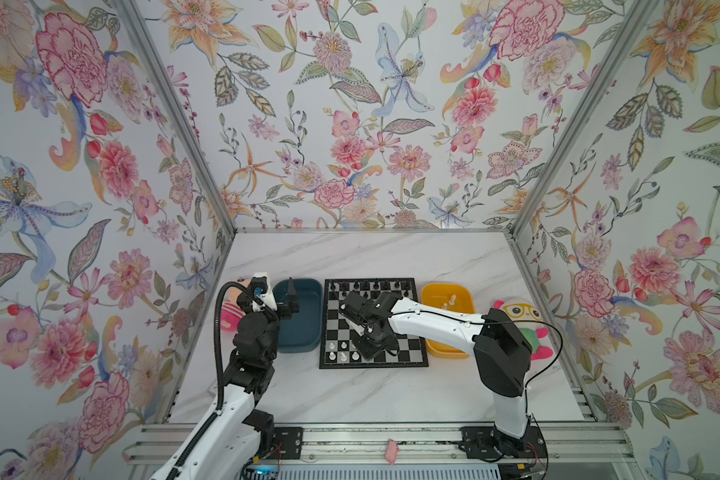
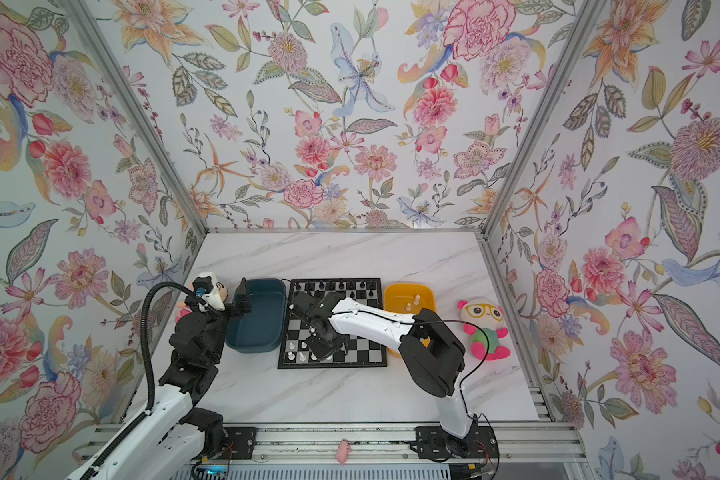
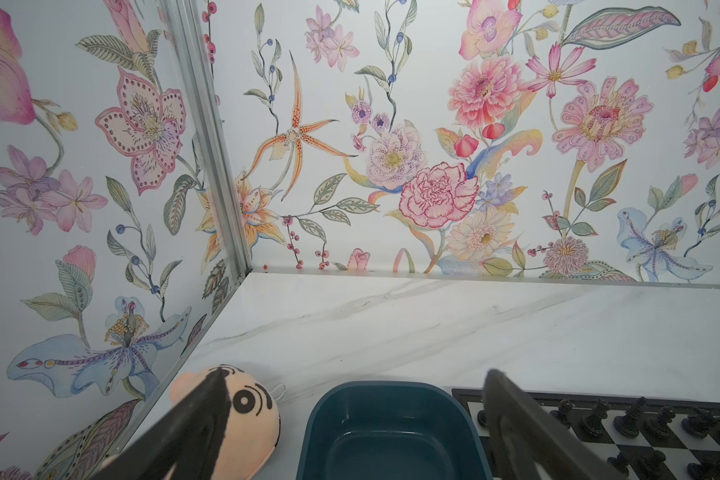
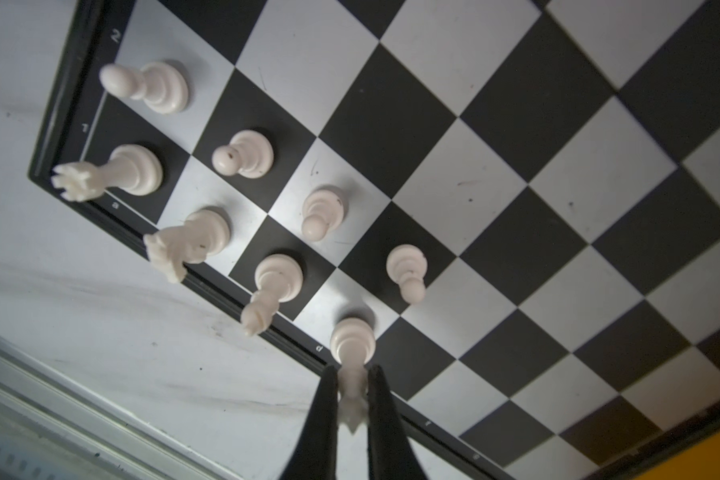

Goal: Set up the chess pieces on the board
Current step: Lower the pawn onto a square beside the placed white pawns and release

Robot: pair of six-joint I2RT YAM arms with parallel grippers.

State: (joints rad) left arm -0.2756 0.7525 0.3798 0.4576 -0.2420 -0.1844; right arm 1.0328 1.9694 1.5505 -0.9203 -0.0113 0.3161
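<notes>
Seen from above and from both wrists: right gripper reaching over the board from the right, jaws clamped on the upper stem of a tall white piece, its crown caught between the black fingertips. Base of that piece at the silvery square in the board's near row, by the printed letter d; touching the square or just clear of it, impossible to tell. Next to it along the same row, running toward the near left corner and all upright: white bishop, white knight, white rook. One row further in, four white pawns standing in a line, one ahead of each of those squares. In both top views, black chessmen ranged along the far side of the board, some hidden behind the white arm. More white pieces in the yellow tray, just right of the board. Left gripper poised above the far end of the dark teal tray, just left of the board, jaws well apart. Peach-faced plush toy by the left wall, beside that tray; plush with yellow glasses on the marble table, right of the yellow tray.
</notes>
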